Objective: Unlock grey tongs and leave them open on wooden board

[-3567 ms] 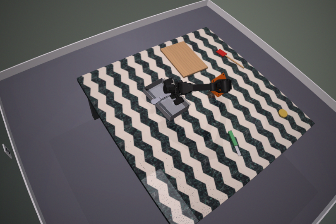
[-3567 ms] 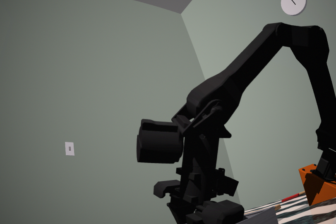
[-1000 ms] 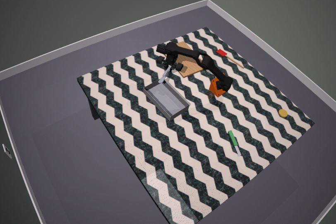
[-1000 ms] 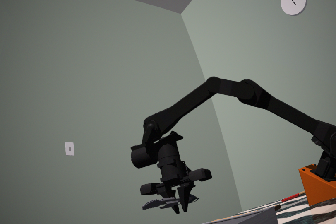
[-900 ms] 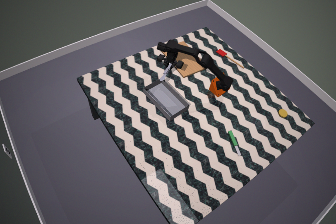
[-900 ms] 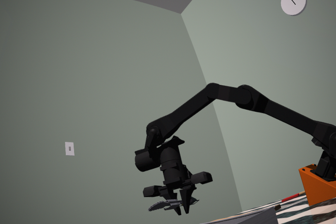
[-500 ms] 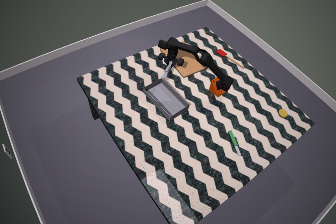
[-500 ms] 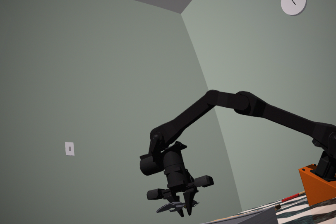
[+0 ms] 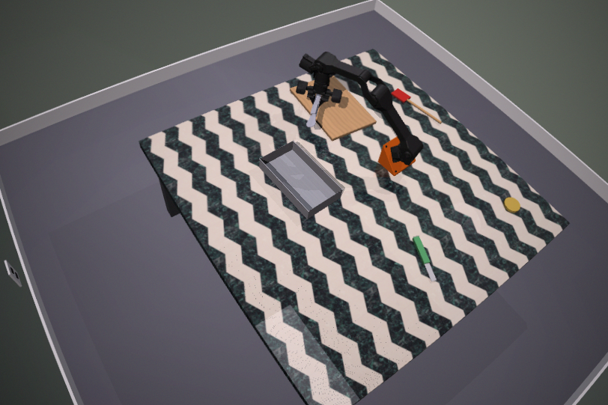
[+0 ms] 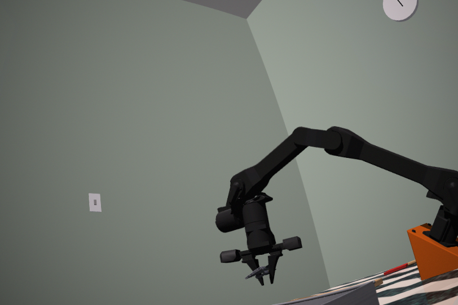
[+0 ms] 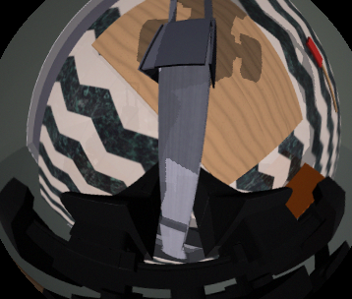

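The grey tongs (image 9: pixel 314 108) (image 10: pixel 258 272) (image 11: pixel 180 123) are held in the air by my gripper (image 9: pixel 318 96) (image 10: pixel 267 283) (image 11: pixel 175 163), which is shut on their arms from both sides. Their rounded tip end reaches out past the board's edge in the top view, and the hinge block is at the top of the wrist view. They look roughly level; their exact tilt is hard to tell. The arms look close together. The wooden board (image 9: pixel 351 117) (image 11: pixel 253 118) lies below, with the arm's shadow on it. The fingertips are partly hidden in the top view.
The roasting tin (image 9: pixel 282 188) (image 10: pixel 355 296) stands in front of the board. A red-headed spatula (image 9: pixel 400 95) (image 11: pixel 315 51) lies beyond the board, near the orange arm base (image 9: pixel 390 159) (image 10: pixel 433 257) (image 11: pixel 304 189). A green-handled knife (image 9: pixel 421 248) and a yellow disc (image 9: pixel 511 204) lie farther off.
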### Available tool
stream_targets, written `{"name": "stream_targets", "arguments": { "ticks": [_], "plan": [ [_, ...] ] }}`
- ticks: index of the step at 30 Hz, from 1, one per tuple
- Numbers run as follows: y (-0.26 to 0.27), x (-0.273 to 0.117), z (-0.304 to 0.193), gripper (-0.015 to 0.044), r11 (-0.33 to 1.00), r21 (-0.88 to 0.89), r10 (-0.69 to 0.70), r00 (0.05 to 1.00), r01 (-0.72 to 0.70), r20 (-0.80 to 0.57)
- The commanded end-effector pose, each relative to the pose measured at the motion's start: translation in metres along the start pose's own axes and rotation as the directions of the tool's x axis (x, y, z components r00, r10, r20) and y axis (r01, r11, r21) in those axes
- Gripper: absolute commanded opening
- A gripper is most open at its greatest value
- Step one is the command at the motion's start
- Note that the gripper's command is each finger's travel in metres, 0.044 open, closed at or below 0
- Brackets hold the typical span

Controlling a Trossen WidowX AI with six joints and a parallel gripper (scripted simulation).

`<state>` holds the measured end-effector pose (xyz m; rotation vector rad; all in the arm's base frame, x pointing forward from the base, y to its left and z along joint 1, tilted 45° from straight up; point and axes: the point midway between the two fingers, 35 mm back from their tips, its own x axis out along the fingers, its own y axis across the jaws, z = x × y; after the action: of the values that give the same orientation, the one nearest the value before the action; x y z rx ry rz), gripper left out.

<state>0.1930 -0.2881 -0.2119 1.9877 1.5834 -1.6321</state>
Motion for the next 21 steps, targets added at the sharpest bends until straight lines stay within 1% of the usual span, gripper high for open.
{"name": "stream_targets", "arguments": {
  "ticks": [1,10,17,21],
  "plan": [
    [-0.013,0.001,0.028,-0.0150,0.999,-0.044,0.005,1.000,-0.005,0.013],
    [-0.046,0.004,0.091,-0.0150,0.991,-0.132,0.018,0.999,-0.012,0.044],
    [-0.074,0.009,0.131,-0.0150,0.982,-0.190,0.017,0.998,-0.005,0.061],
    [-0.080,0.011,0.138,-0.0150,0.980,-0.201,0.016,0.998,-0.003,0.064]
  ]
}}
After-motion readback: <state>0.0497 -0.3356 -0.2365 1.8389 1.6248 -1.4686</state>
